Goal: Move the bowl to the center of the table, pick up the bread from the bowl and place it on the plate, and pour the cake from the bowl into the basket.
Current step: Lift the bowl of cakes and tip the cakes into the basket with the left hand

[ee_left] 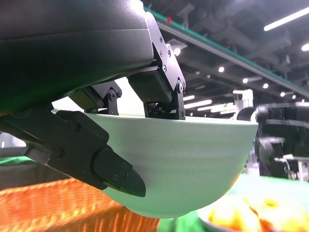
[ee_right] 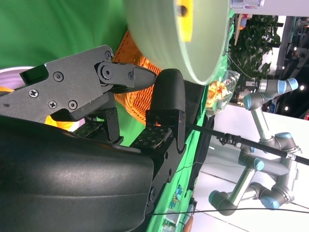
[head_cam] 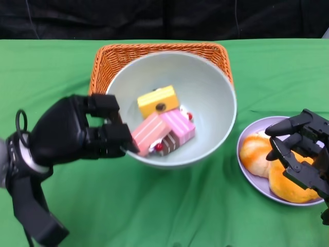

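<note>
Gripped at its rim by the left robot hand (head_cam: 77,135), the bowl (head_cam: 205,98) is lifted off the table (head_cam: 46,67) and sits in front of and partly over the basket (head_cam: 154,51). In the left wrist view the fingers (ee_left: 154,89) hook over the rim while the thumb braces the outer wall, so the hold is a rim pinch. Cake (head_cam: 163,126) pieces lie inside, on the side of the bowl away from the basket.

Step in hand, as judged: pouring. Carry the bowl further over the basket before tilting, then tip the rim toward the basket slowly so the pieces slide rather than tumble out. Keep the pinch firm; a rim grip may slip under rotation.

Right of the bowl, the plate (head_cam: 252,177) carries the bread (head_cam: 254,154). Above it, the right robot hand (head_cam: 303,149) hovers with fingers closed, holding nothing.
</note>
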### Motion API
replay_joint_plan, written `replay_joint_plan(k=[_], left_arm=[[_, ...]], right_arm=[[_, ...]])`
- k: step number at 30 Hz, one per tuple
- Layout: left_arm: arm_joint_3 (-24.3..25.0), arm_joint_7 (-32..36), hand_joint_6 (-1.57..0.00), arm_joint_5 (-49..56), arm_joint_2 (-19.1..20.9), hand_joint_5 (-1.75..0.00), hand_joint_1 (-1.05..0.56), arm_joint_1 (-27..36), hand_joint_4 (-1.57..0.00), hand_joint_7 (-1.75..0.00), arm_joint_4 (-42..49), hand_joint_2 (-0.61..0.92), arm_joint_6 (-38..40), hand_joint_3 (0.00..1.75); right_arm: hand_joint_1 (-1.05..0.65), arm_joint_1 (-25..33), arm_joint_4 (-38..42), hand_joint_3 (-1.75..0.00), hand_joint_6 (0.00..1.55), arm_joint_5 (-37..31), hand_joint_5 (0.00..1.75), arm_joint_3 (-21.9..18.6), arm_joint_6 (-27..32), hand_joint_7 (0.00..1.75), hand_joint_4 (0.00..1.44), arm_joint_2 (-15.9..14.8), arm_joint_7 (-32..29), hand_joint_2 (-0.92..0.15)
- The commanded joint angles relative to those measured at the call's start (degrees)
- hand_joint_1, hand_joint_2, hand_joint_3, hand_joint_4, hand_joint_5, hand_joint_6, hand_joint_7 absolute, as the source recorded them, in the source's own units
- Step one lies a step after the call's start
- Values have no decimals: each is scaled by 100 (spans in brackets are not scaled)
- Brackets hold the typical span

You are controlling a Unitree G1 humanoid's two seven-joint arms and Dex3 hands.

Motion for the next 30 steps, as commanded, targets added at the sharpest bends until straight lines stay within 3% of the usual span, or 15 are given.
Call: replay_joint_plan(k=[1, 3, 4, 5, 8, 13, 17, 22, 27, 30], left_arm=[[167, 132, -89, -270, -1, -106, -11, -287, -97, -96, 52, 90, -111, 24], [223, 19, -89, -372, -41, -110, -10, -354, -95, -97, 84, 90, -148, 25], [305, -137, -87, -495, -105, -119, -9, -446, -91, -101, 138, 85, -171, 34], [377, -265, -85, -598, -162, -125, -8, -523, -86, -104, 179, 74, -192, 56], [545, -616, -86, -850, -279, -128, -6, -656, -84, -106, 256, 62, -242, 79], [1022, -1513, -91, -1551, -623, -124, -9, -854, -86, -98, 533, 56, -261, 89], [1529, -2561, -90, -2379, -1014, -139, -10, -918, -80, -101, 796, 50, -461, 108], [2548, -5087, -82, -4261, -1760, -164, -13, -845, -71, -113, 1171, 66, -680, 92], [3621, -7765, -78, -6198, -2527, -167, -11, -681, -75, -128, 1128, 68, -246, 93], [4069, -8709, -74, -6840, -2800, -170, -14, -633, -78, -130, 994, 70, 110, 93]], right_arm=[[-15, -37, -2, -43, 70, -24, 145, -14, -41, 115, 71, -20, -58, -82], [-15, -46, 15, -42, 70, -35, 145, -15, -55, 114, 71, -17, -59, -82], [-15, -64, 52, -42, 70, -49, 145, -13, -95, 115, 71, -23, -58, -83], [-14, -78, 80, -41, 70, -61, 146, -9, -129, 115, 71, -27, -59, -83], [-13, -88, 107, -40, 70, -68, 146, -2, -171, 116, 71, -26, -61, -83], [-15, -112, 165, -39, 69, -171, 146, 15, -201, 116, 70, -29, -119, -83], [-14, -120, 213, -37, 69, -167, 146, 20, -248, 117, 70, -12, -108, -84], [-15, -156, 362, -36, 69, -268, 146, 32, -374, 118, 71, -24, -168, -84], [-15, -168, 414, -35, 68, -238, 146, 24, -401, 119, 71, -5, -161, -85], [-15, -174, 427, -34, 67, -262, 147, 29, -397, 119, 70, -12, -171, -85]])
